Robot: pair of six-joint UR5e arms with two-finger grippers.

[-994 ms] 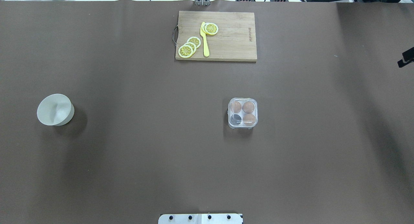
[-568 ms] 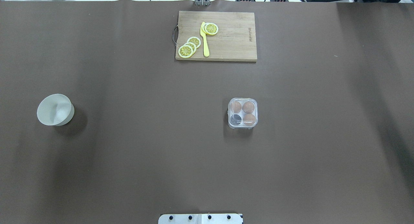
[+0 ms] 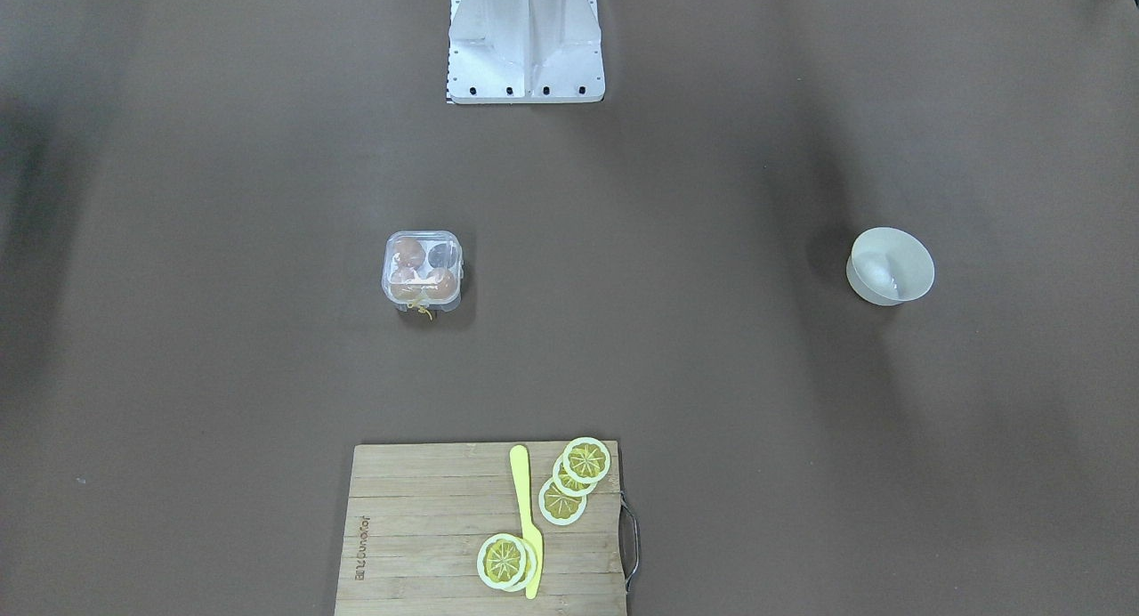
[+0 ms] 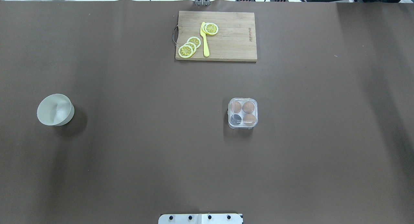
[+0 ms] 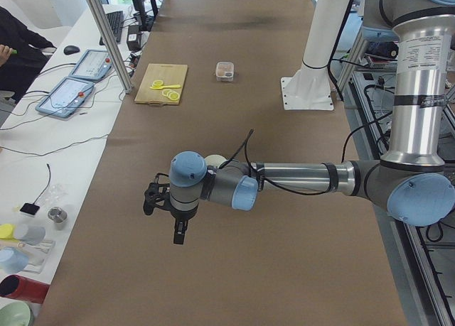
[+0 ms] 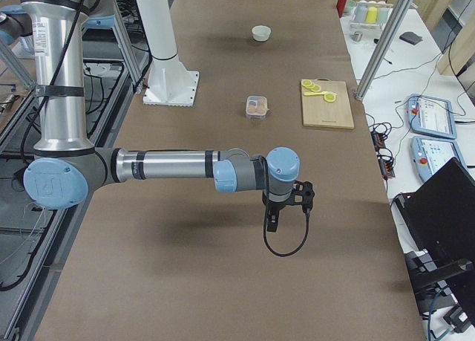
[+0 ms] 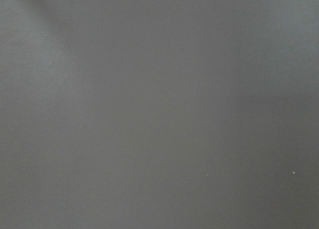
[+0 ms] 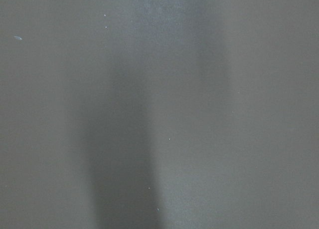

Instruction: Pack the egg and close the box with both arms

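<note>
The clear box stands right of the table's middle with its lid down over the cells. Three light-brown eggs lie in it, one of them the egg at the far right cell; the near left cell is empty. The box also shows in the front-facing view, yellow string at its edge. My left gripper shows only in the exterior left view, far from the box over bare table. My right gripper shows in the exterior right view and at the top edge of the exterior left view, also far from it. I cannot tell whether either is open or shut.
A white bowl stands at the left side of the table. A wooden cutting board with lemon slices and a yellow knife lies at the far edge. Both wrist views show only brown table cover.
The black tip of my right gripper at the overhead view's right edge has moved out of that view. The box, eggs and bowl have not moved.
</note>
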